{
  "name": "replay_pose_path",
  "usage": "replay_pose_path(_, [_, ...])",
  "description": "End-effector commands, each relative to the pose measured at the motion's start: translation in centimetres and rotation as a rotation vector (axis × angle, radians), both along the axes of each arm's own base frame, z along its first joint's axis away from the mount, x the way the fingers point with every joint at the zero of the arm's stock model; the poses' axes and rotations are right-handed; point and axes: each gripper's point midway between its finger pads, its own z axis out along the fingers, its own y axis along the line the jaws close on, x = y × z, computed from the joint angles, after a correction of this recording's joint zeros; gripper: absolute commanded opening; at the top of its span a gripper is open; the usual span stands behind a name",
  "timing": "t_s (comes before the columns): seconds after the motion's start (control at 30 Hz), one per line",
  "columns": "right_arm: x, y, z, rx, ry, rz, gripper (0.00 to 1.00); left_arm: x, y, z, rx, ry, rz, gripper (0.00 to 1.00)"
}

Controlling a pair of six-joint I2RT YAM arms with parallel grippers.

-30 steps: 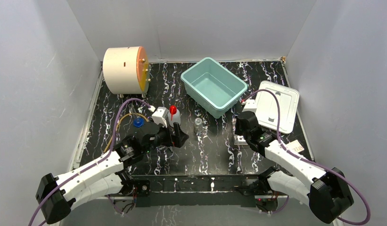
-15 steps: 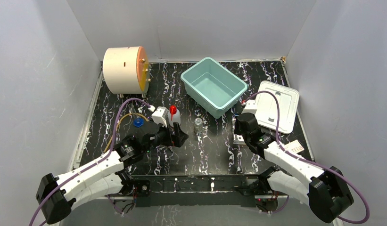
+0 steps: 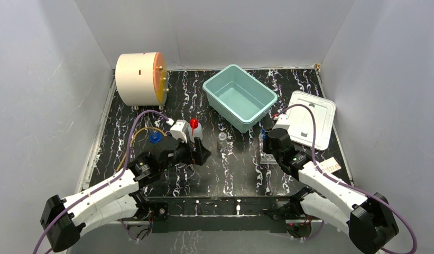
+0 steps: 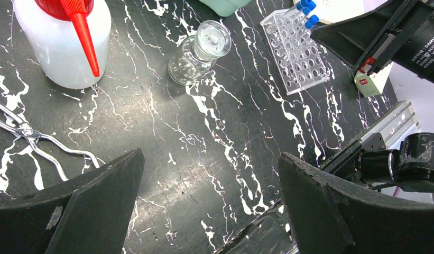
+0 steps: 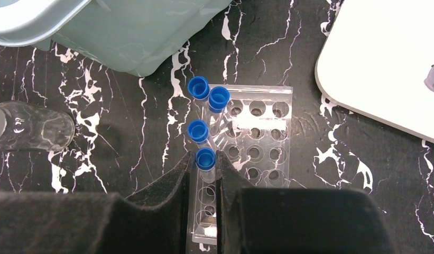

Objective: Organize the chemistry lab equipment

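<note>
My right gripper (image 5: pixel 205 165) is shut on a blue-capped tube (image 5: pixel 205 157) that stands in the clear tube rack (image 5: pixel 257 132). Three more blue-capped tubes (image 5: pixel 219 98) stand in the same rack beyond it. In the top view that gripper (image 3: pixel 269 147) hangs over the rack (image 3: pixel 268 158), right of the glass vial (image 3: pixel 222 140). My left gripper (image 3: pixel 201 154) is open over bare table (image 4: pixel 209 159), nothing between its fingers. The white squeeze bottle (image 4: pixel 64 42) with a red nozzle and the vial (image 4: pixel 200 52) stand just ahead of it.
A teal bin (image 3: pixel 239 97) sits at the back centre, with a white lid (image 3: pixel 310 119) to its right. The cream drum (image 3: pixel 140 78) is at the back left. A blue ring (image 3: pixel 155 138) and yellowish tubing (image 3: pixel 143 131) lie left of the bottle. Metal tongs (image 4: pixel 29 137) lie near the left fingers.
My right gripper has shifted slightly right over the rack, still shut on the tube. The left arm has not moved.
</note>
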Motion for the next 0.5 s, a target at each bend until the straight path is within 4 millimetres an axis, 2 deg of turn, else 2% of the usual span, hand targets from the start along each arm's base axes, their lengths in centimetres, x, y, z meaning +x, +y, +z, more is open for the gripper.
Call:
replay_pose_path(0.0, [-1.1, 0.8, 0.0, 0.020, 0.057, 0.042, 0.23, 0.0, 0.2, 0.0, 0.002, -0.008, -0.004, 0.98])
replay_pose_path(0.3, [-2.0, 1.8, -0.7, 0.041, 0.105, 0.109, 0.31, 0.2, 0.1, 0.1, -0.001, -0.011, -0.002, 0.98])
replay_pose_path(0.47, [-2.1, 1.5, 0.1, 0.046, 0.104, 0.092, 0.43, 0.2, 0.1, 0.1, 0.000, -0.010, -0.006, 0.98])
